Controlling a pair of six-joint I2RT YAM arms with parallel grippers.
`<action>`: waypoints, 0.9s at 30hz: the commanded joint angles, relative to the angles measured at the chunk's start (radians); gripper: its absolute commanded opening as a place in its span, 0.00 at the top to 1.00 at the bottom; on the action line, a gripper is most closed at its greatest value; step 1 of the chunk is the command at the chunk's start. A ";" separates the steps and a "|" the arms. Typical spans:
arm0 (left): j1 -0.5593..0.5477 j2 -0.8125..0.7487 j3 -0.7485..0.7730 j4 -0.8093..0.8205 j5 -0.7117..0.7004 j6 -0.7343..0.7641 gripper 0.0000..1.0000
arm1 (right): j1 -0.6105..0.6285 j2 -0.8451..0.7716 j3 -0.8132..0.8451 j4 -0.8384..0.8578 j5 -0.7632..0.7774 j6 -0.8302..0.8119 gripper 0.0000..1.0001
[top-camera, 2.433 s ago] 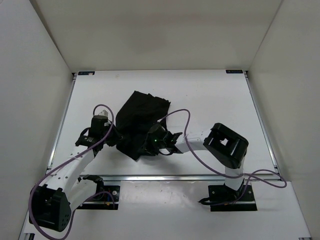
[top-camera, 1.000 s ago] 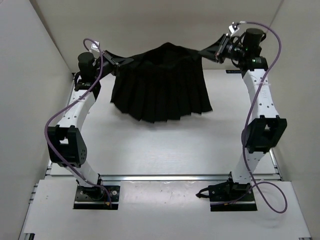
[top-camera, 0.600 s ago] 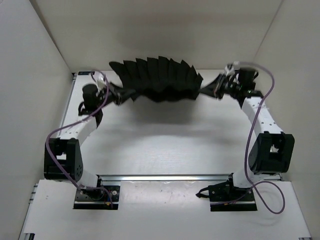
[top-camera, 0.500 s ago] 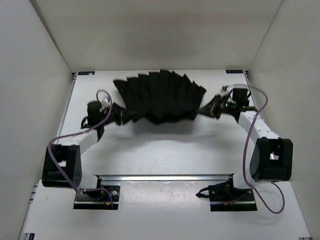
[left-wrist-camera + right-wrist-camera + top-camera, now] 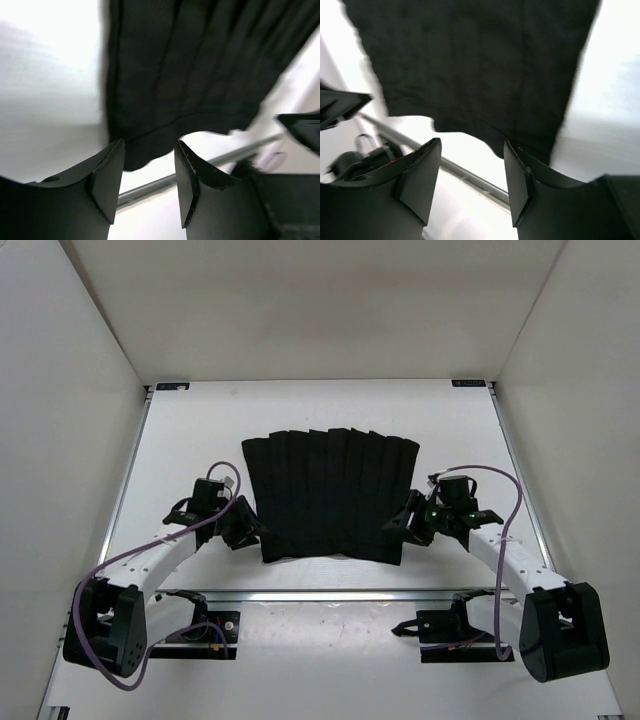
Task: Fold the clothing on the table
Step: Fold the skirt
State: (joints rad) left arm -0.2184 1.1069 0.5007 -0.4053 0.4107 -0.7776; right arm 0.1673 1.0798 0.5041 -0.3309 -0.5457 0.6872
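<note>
The clothing (image 5: 330, 495) lies flat on the table (image 5: 200, 430), the left gripper (image 5: 243, 527) and right gripper (image 5: 405, 526) half open and empty at its 2 near corners; best to pinch both evenly and lift together.

Both arms extended low and bent inward; left claw (image 5: 243, 527) and right claw (image 5: 405, 525), jaws parted, flank the clothing's (image 5: 330, 490) near corners.
</note>
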 commanded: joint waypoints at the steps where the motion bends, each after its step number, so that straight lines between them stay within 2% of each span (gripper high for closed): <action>1: -0.067 -0.021 0.039 -0.144 -0.185 0.103 0.45 | 0.046 -0.023 -0.019 -0.088 0.180 -0.017 0.49; 5: -0.140 -0.021 0.035 -0.171 -0.251 0.097 0.45 | 0.079 -0.023 -0.052 -0.125 0.234 -0.019 0.49; 9: -0.159 -0.015 -0.030 -0.107 -0.256 0.058 0.45 | 0.104 -0.026 -0.105 -0.096 0.239 0.009 0.48; 15: -0.243 0.016 -0.063 0.022 -0.266 -0.025 0.45 | 0.156 -0.001 -0.145 -0.053 0.240 0.057 0.59; 16: -0.248 0.021 -0.065 0.028 -0.270 -0.040 0.46 | 0.162 0.000 -0.139 -0.050 0.240 0.061 0.66; 17: -0.251 0.027 -0.067 0.052 -0.263 -0.046 0.54 | 0.164 0.005 -0.141 -0.043 0.234 0.064 0.71; 18: -0.253 0.031 -0.067 0.062 -0.256 -0.049 0.66 | 0.161 0.005 -0.138 -0.027 0.222 0.058 0.83; 19: -0.253 0.034 -0.060 0.065 -0.250 -0.051 0.73 | 0.156 0.005 -0.134 -0.025 0.210 0.061 0.97; 20: -0.248 0.031 -0.053 0.057 -0.250 -0.046 0.89 | 0.153 0.003 -0.128 -0.026 0.201 0.055 1.00; 21: -0.249 0.021 -0.044 0.036 -0.253 -0.040 1.00 | 0.150 0.000 -0.106 -0.039 0.198 0.052 1.00; 27: -0.099 -0.068 0.114 -0.139 -0.188 0.063 1.00 | 0.046 -0.086 0.103 -0.212 0.150 -0.047 1.00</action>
State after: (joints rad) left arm -0.3756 1.1027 0.5076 -0.4789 0.1913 -0.7765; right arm 0.2543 1.0481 0.4747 -0.4889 -0.3744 0.7017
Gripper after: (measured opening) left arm 0.062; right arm 0.009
